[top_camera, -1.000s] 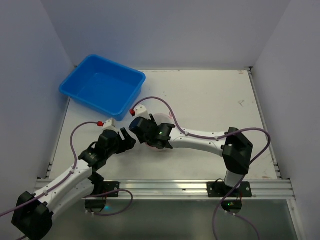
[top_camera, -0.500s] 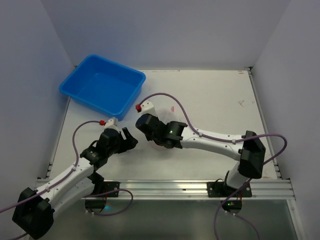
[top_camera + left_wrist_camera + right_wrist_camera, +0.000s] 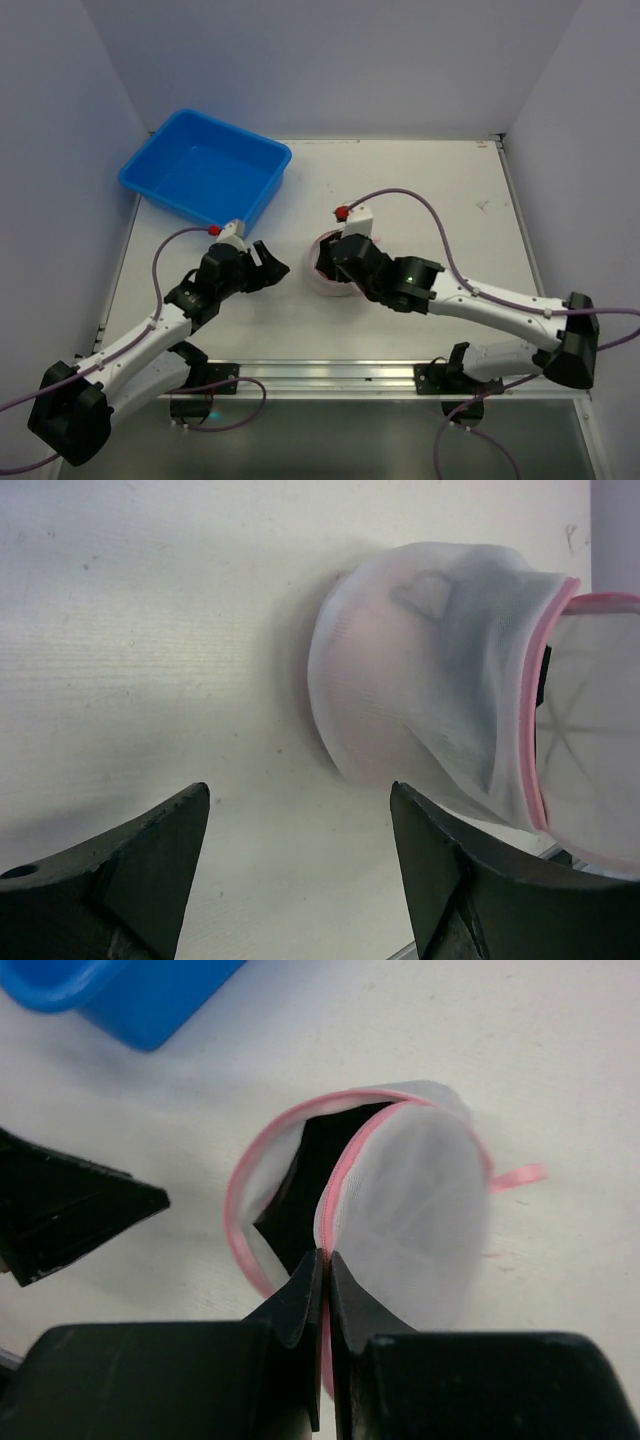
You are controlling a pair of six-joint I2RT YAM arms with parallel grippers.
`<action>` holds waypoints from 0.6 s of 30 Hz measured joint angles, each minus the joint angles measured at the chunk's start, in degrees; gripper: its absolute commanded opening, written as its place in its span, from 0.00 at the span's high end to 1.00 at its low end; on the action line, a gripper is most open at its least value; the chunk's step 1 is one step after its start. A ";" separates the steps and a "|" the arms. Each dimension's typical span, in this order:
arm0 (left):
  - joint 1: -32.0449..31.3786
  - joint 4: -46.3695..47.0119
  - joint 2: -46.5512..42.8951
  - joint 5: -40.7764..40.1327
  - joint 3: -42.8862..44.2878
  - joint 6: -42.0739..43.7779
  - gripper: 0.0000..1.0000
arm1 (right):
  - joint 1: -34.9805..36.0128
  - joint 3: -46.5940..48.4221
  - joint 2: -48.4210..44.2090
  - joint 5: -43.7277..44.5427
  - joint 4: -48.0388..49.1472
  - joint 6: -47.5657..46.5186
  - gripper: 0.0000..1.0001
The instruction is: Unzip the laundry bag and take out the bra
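The laundry bag [image 3: 322, 266] lies mid-table, a white mesh pouch with pink rims. In the right wrist view its two halves gape apart, the right dome [image 3: 420, 1210] beside a dark gap [image 3: 310, 1175]. My right gripper [image 3: 326, 1257] is shut on the pink rim between the halves; in the top view it [image 3: 337, 264] sits over the bag. My left gripper [image 3: 300, 795] is open and empty, just left of the bag [image 3: 420, 680], not touching; the top view shows the left gripper [image 3: 276, 268] too. The bra does not show clearly; only a black patch of it shows in the gap.
An empty blue tub [image 3: 205, 172] stands at the back left, its corner showing in the right wrist view [image 3: 130, 990]. A pink ribbon tab [image 3: 520, 1174] sticks out of the bag's right side. The right arm [image 3: 480, 300] stretches across the front right.
My right arm has swung right and its gripper now holds the rim from the bag's right side. The bag shows more. My left gripper has moved a little up and toward the bag.
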 measured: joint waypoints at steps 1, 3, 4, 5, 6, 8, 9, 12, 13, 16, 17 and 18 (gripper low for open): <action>0.00 0.07 0.00 0.02 0.50 0.00 0.23 | -0.94 -1.73 -2.91 0.50 -0.13 0.74 0.95; 0.00 0.17 0.02 0.13 1.27 0.02 0.23 | -2.78 -4.90 -8.96 1.73 -0.02 2.21 0.93; 0.00 0.24 0.07 0.17 1.49 0.02 0.23 | -3.72 -6.29 -11.80 2.12 -0.02 2.91 0.91; -0.02 0.31 0.20 0.26 1.75 0.02 0.23 | -4.44 -7.72 -14.56 2.69 0.15 3.54 0.90; 0.00 0.37 0.39 0.44 1.99 0.04 0.23 | -5.01 -8.96 -17.00 2.93 0.11 4.17 0.91; -0.02 0.31 0.96 0.74 2.54 0.09 0.23 | -6.16 -11.45 -21.00 3.06 0.11 5.31 0.91; 0.00 0.33 1.27 0.94 2.89 0.22 0.23 | -6.71 -12.44 -22.27 3.13 0.04 5.97 0.92; 0.00 0.28 2.14 1.73 4.17 0.46 0.22 | -8.98 -15.74 -25.49 3.21 -1.62 9.53 0.83; -0.02 0.28 2.32 1.95 4.57 0.76 0.21 | -9.68 -16.79 -26.25 3.39 -2.75 11.17 0.65; -0.02 0.11 2.56 2.32 5.97 1.84 0.20 | -10.95 -20.52 -28.83 4.20 -6.58 16.59 0.33; -0.02 -0.02 2.60 2.34 6.56 2.27 0.20 | -11.06 -21.79 -29.94 4.24 -8.07 18.38 0.27; -0.02 -0.22 2.69 2.34 7.28 2.89 0.19 | -11.10 -22.84 -31.06 4.31 -9.66 20.04 0.22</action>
